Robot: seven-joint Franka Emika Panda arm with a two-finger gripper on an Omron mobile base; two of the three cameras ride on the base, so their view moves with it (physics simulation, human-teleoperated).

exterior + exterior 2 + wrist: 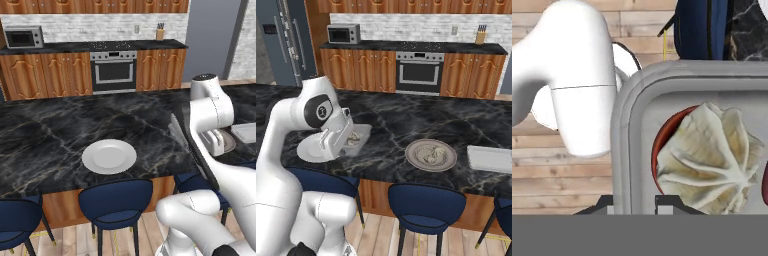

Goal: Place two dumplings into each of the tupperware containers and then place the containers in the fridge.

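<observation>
1. The gripper [634,204] is clamped on the near wall of a tupperware container [624,135]: one dark tip sits outside the wall and one inside, jaws nearly together. The hold takes only a thin edge, so the tray could pivot or slip out if the arm swings fast.
2. In the hand view the container seems lifted off the counter, with floorboards and a blue stool [704,27] beyond its wall at 12 o'clock. A drop here would likely land on the floor.
3. One dumpling [709,160] lies in the tray at 3 o'clock from the tips. A second cannot be made out. It rests loose, so tilting the tray could roll it out.
4. In the right base view the fridge [283,42] stands at 10 o'clock, well apart from the arm, door apparently shut. Carrying that far on an edge grip gives slippage time to build.
5. A second container [490,159] lies at 3 o'clock on the counter [386,130], beyond the grey plate [431,155]; whether it is filled cannot be told.
</observation>
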